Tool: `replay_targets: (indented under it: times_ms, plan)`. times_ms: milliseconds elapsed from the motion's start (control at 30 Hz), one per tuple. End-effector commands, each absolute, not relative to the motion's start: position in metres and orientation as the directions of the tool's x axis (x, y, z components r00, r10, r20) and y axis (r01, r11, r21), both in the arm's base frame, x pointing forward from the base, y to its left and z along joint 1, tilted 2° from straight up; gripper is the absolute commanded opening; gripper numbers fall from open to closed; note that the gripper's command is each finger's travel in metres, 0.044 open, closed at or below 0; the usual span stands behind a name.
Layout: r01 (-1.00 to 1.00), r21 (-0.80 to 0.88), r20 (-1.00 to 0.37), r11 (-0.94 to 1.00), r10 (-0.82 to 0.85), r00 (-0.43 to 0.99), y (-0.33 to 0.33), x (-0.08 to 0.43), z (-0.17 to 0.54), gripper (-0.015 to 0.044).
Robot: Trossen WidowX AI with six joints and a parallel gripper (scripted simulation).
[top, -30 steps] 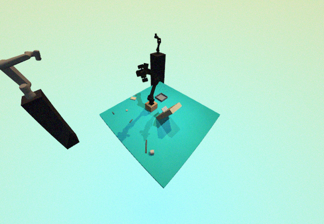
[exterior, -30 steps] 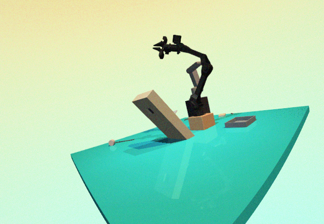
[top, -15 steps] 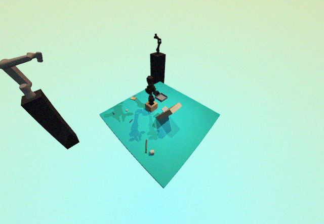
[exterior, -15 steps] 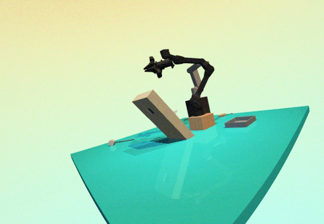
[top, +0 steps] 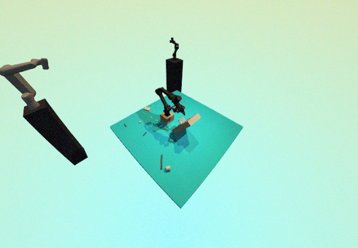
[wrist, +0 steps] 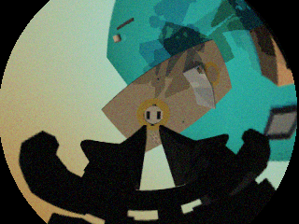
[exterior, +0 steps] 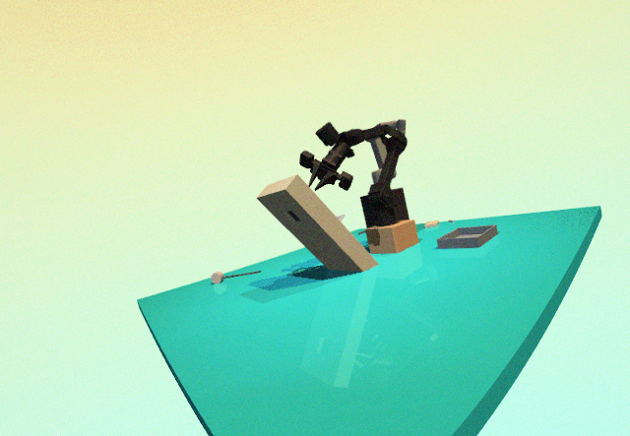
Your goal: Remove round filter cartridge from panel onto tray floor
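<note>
Filter cartridge (wrist: 153, 114): seated flush in tilted service panel (exterior: 315, 227), extraction not begun; gripper (exterior: 321, 177) narrowed, grasping nothing, poised near panel's upper end; tray (exterior: 467, 236) unfilled.

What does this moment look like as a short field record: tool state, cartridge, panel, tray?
tool: narrowed but not fully shut, holding nothing, poised above the panel's upper end
filter cartridge: round, yellow-rimmed, seated in the panel face, just ahead of the fingertips
service panel: tan slab, tilted, lower end on the teal floor
tray: grey, shallow, beside the robot's base; nothing visible inside
</note>
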State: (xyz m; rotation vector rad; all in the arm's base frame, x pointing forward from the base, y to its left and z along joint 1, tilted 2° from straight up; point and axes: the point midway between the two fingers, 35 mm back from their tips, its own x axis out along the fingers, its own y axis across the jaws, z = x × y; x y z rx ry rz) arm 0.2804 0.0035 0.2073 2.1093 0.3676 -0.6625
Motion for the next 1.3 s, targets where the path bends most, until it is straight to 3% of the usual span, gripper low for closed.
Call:
replay_targets:
  times_ms: [0,1267]
  plan:
    - [0.495,0.655,-0.59,-0.57,0.022,0.807,0.009,0.278,0.201,0.0094]
    - [0.493,0.657,-0.587,-0.57,0.022,0.809,0.01,0.322,0.169,0.0094]
